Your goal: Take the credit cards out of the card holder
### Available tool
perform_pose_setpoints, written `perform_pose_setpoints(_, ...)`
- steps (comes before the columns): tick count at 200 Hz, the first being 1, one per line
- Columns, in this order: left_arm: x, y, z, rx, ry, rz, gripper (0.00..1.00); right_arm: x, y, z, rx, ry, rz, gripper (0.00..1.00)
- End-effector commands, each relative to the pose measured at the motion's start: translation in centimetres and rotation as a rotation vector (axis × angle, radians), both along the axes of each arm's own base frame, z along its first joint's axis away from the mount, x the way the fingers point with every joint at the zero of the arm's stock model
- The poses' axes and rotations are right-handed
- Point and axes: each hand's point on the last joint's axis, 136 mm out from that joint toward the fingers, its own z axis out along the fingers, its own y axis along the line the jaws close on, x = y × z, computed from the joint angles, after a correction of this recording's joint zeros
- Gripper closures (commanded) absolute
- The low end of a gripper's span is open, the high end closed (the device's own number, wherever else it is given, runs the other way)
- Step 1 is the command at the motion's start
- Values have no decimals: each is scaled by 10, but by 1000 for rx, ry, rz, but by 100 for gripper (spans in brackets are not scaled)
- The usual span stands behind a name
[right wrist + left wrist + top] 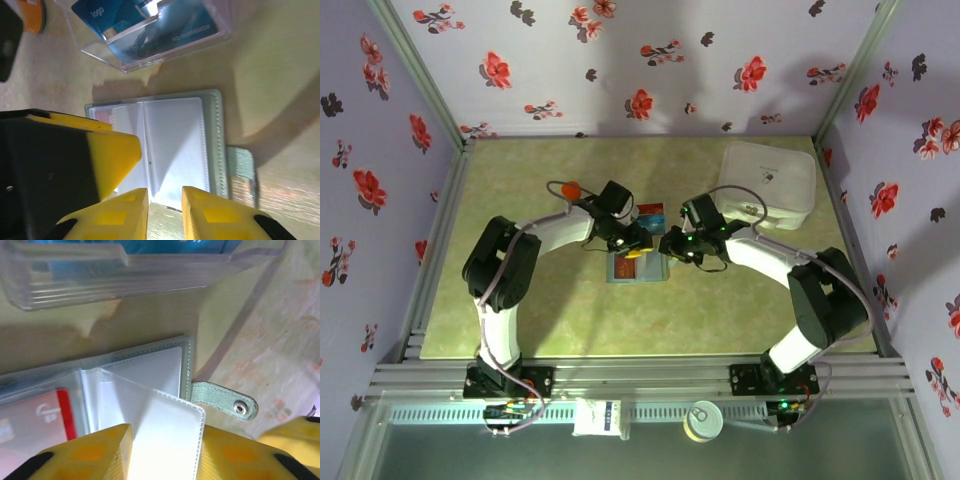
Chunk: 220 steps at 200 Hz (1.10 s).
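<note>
Grey-green folding card holder (216, 145) lying open, blue credit card (97, 15) printed "logo" (inside clear plastic stand (165, 50)), left pincer (167, 455) apart, right pincer (165, 210) narrowly apart.

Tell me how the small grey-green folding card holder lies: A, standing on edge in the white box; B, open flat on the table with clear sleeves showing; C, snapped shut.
B: the card holder lies open on the table, clear sleeves up, its snap strap unfastened beside it.
</note>
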Motion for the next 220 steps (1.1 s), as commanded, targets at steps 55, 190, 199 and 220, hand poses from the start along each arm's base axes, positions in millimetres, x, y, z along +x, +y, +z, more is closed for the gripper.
perform_pose_setpoints(55,2,-16,-13,-6,44,-14,56,-11,-19,-6,-58,7,-10,74)
perform_pose_setpoints(190,3,-13,8,-19,-1,-10,52,-9,-16,-1,-33,-3,-22,71)
perform_pose_setpoints(199,3,-11,12,-20,-9,-10,52,-8,-13,-3,-21,1,-23,71)
perform_pose_setpoints(220,1,2,16,-1,-27,2,53,-7,-2,-7,5,15,-10,73)
